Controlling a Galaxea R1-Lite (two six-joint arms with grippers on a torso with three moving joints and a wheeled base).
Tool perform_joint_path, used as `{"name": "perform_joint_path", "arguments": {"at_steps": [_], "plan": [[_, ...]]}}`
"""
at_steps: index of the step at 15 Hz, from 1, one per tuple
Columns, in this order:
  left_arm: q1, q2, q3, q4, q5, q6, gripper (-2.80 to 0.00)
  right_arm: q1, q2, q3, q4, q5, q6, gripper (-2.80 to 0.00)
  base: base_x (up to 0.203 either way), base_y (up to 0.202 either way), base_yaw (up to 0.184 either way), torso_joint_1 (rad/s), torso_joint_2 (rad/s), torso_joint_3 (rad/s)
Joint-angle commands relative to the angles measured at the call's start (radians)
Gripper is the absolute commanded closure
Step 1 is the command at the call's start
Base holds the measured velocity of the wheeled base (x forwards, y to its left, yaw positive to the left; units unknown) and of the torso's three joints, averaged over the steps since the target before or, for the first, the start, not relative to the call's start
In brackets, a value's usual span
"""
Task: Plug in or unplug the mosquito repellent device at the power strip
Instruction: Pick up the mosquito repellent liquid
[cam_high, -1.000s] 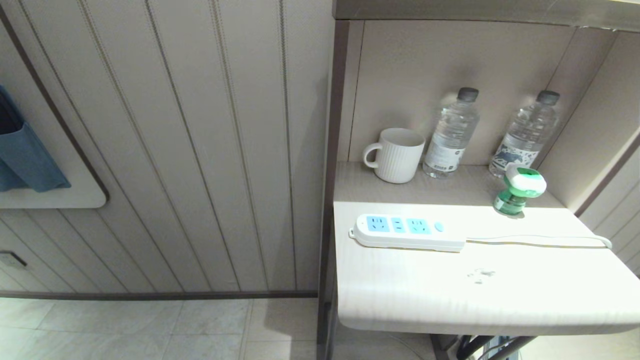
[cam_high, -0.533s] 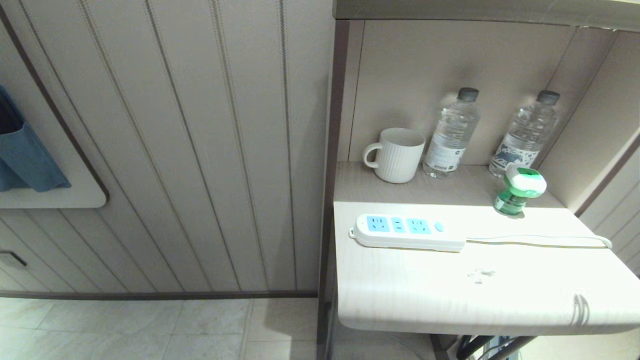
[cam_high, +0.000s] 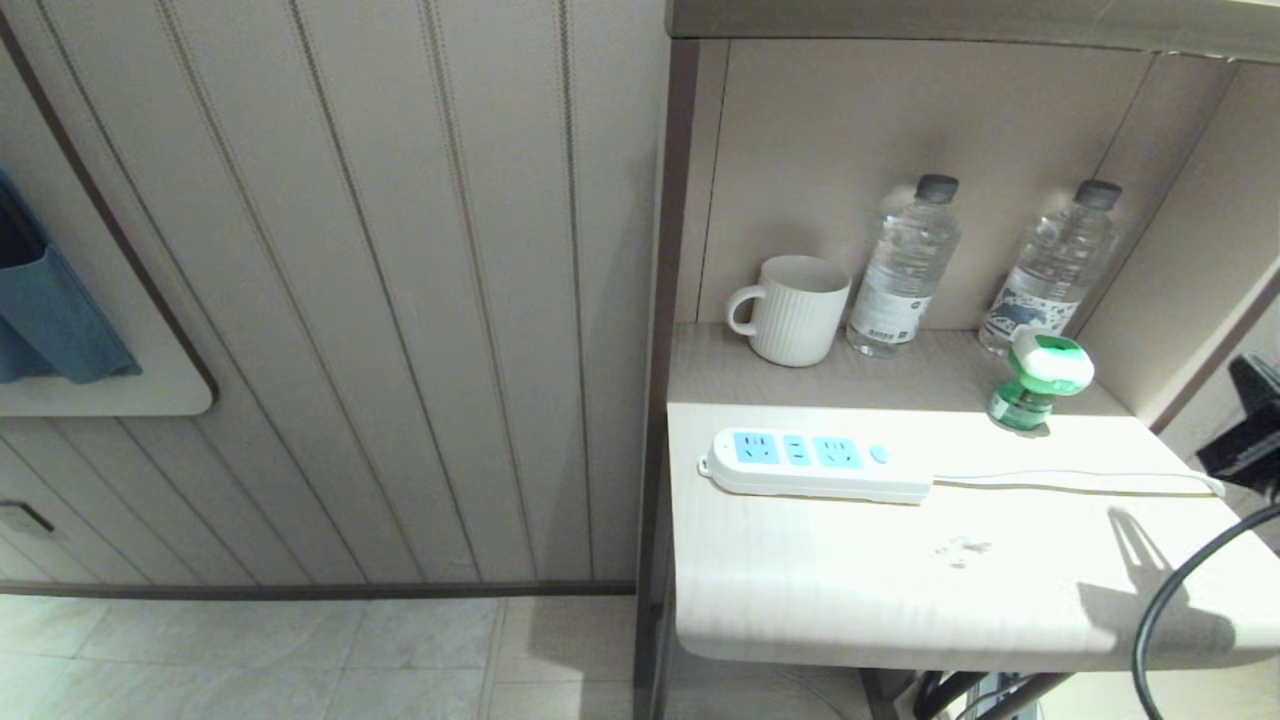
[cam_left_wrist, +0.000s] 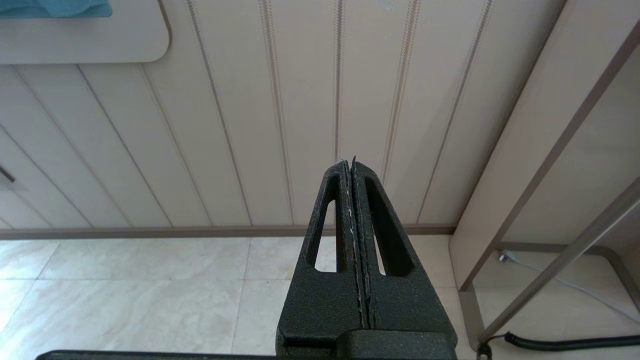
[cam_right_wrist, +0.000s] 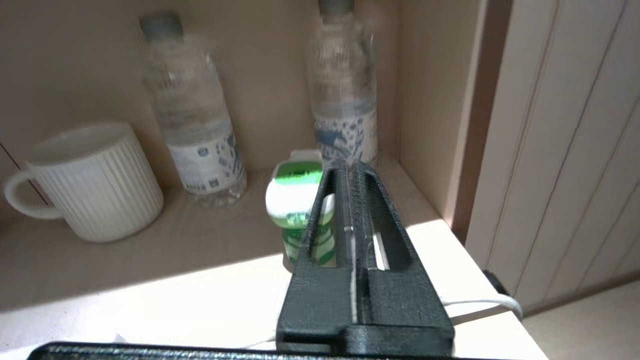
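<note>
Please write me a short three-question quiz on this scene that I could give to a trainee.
1. True or false: the mosquito repellent device is plugged into the power strip.
2. Which stands nearest the device? A) the white mug B) the water bottle in the right corner C) the blue cloth
3. Fill in: the right claw is ____, with the device beyond its tips.

Key
1. False: it stands upright on the tabletop, apart from the strip.
2. B
3. Shut; nothing is held. The left claw, also shut, is off the table, above the floor.
</note>
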Motion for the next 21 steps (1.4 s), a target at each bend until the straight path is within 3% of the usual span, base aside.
{"name": "perform_joint_path", "arguments": {"at_steps": [1, 10, 21], "plan": [[0.0, 0.001, 0.0, 0.0, -0.001, 0.001, 0.0, 0.011, 0.057, -0.01, 0.013, -0.001, -0.003, -2.8, 0.0, 0.0, 0.0, 0.0, 0.0, 0.0], [0.001, 0.001, 0.0, 0.0, 0.0, 0.001, 0.0, -0.019, 0.141, 0.015, -0.016, 0.003, 0.009, -2.8, 0.0, 0.0, 0.0, 0.0, 0.0, 0.0], [0.001, 0.001, 0.0, 0.0, -0.001, 0.001, 0.0, -0.008, 0.406, -0.165, -0.074, 0.004, -0.004, -2.8, 0.0, 0.0, 0.0, 0.0, 0.0, 0.0]]}}
